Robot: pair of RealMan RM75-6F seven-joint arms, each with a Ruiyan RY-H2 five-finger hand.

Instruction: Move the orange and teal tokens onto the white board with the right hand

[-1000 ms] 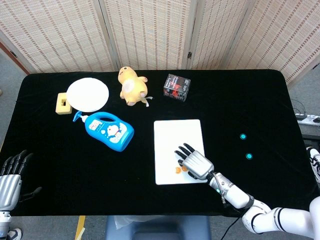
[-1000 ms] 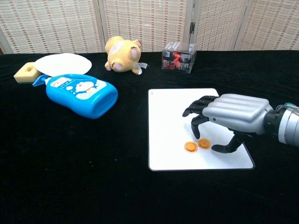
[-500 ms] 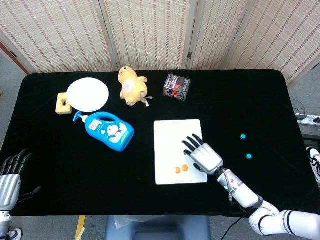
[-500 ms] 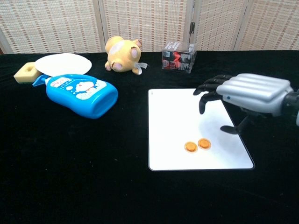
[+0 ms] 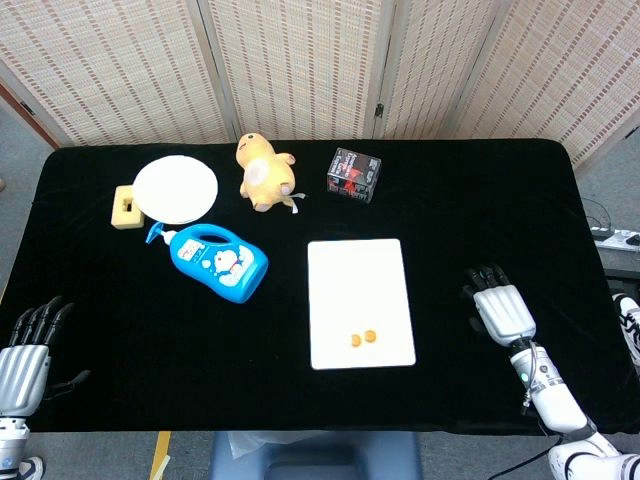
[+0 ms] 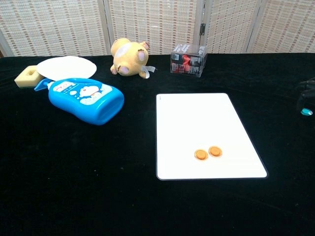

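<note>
I am seeing two orange tokens (image 5: pixel 361 338) lying on the white board (image 5: pixel 360 270); my right hand (image 5: pixel 498 308) is hovering lower right over the table (image 5: pixel 450 200), fingers partly open.

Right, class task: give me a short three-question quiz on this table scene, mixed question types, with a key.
1. True or false: both orange tokens lie on the white board.
2. Which thing stands on the table beyond the board's far edge? A. a clear box with red and black contents; B. a yellow sponge; C. a blue bottle.
3. Fill in: the right robot hand is off the board, over the black cloth on the board's ___ side.

Key: 1 true; 2 A; 3 right.
</note>
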